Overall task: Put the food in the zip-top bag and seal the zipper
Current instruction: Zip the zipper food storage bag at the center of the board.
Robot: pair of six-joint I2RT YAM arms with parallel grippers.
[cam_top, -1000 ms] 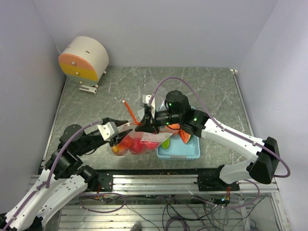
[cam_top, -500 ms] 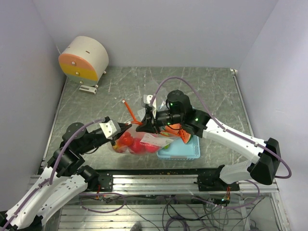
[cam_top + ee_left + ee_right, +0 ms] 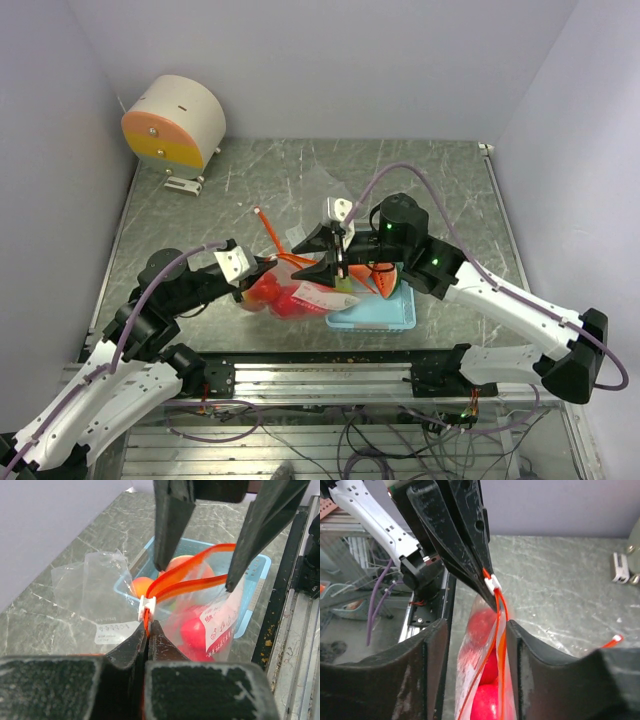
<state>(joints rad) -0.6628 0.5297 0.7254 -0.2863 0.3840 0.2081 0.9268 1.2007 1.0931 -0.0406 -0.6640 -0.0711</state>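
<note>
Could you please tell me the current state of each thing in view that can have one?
left gripper: shut on the zipper beside its white slider
right gripper: open, fingers either side of the zipper
zipper: open, strips apart
zip-top bag: holding red fruits

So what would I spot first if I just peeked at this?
Probably the clear crinkly plastic bag stuffed with shiny red toy fruits, mid-table. The left gripper pinches the end of its red-orange zipper strip, while the open right gripper straddles the strip. Next, the round cream drum with an orange-and-yellow face in the far left corner.
</note>
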